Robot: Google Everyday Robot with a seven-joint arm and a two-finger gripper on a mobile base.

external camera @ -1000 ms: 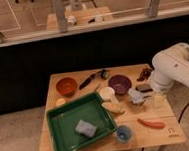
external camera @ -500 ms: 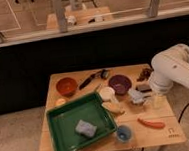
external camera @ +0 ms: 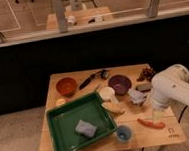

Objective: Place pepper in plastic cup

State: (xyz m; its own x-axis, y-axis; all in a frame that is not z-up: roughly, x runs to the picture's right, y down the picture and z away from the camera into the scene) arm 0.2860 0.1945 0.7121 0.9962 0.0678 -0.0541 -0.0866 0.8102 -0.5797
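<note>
The pepper (external camera: 151,123), slim and red-orange, lies on the wooden table (external camera: 94,145) near its front right corner. The small light-blue plastic cup (external camera: 123,133) stands upright to its left, by the front edge, apart from it. My white arm reaches in from the right, and its gripper (external camera: 152,109) hangs open just above and behind the pepper with nothing in it. The arm's end partly covers the gripper.
A green tray (external camera: 67,118) holding a grey sponge (external camera: 85,128) fills the front left. Behind it stand an orange bowl (external camera: 66,86), a black utensil (external camera: 91,80), a white cup (external camera: 107,93) and a purple bowl (external camera: 120,83). A tan bread-like piece (external camera: 112,108) lies beside the tray.
My arm has come down toward the table, bringing the gripper closer to the pepper. The objects on the table have not moved.
</note>
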